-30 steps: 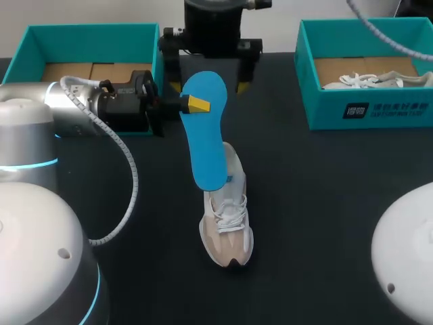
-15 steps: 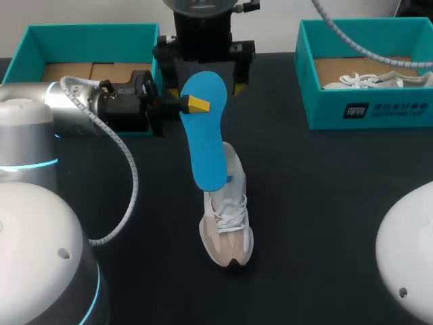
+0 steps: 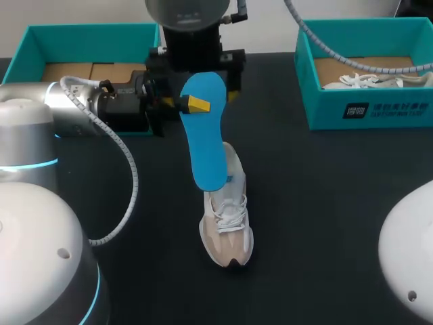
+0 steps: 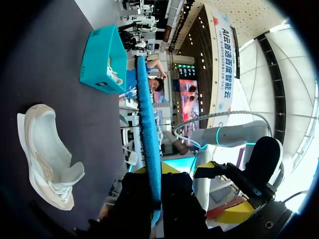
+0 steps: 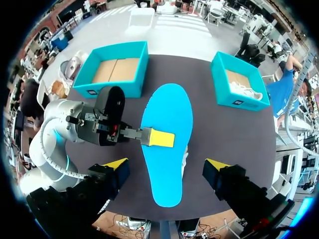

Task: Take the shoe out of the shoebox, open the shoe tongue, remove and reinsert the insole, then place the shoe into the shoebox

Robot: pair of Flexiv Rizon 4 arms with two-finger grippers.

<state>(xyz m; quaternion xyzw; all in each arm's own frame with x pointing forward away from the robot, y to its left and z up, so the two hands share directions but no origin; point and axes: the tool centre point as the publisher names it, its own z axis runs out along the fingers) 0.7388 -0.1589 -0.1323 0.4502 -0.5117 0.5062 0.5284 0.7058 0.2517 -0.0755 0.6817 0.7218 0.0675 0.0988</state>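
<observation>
A blue insole (image 3: 206,139) is held flat above the table, and my left gripper (image 3: 196,103) is shut on its rim from the left. Edge-on in the left wrist view, the insole (image 4: 148,139) runs out from between that gripper's (image 4: 156,174) fingers. Below it a white and beige shoe (image 3: 227,227) lies on the dark table, its opening toward the insole's near end. My right gripper (image 3: 196,76) hangs open over the insole's far end. In the right wrist view the insole (image 5: 167,124) lies between its spread yellow tips (image 5: 165,165), untouched by them.
An empty teal shoebox (image 3: 88,30) stands at the back left, just behind my left arm. A second teal shoebox (image 3: 379,108) at the back right holds another white shoe (image 3: 379,80). Dark tabletop lies open right of the shoe.
My right arm has moved down a little, bringing its open gripper closer over the insole's top. The left gripper, the insole and the shoe have stayed still.
</observation>
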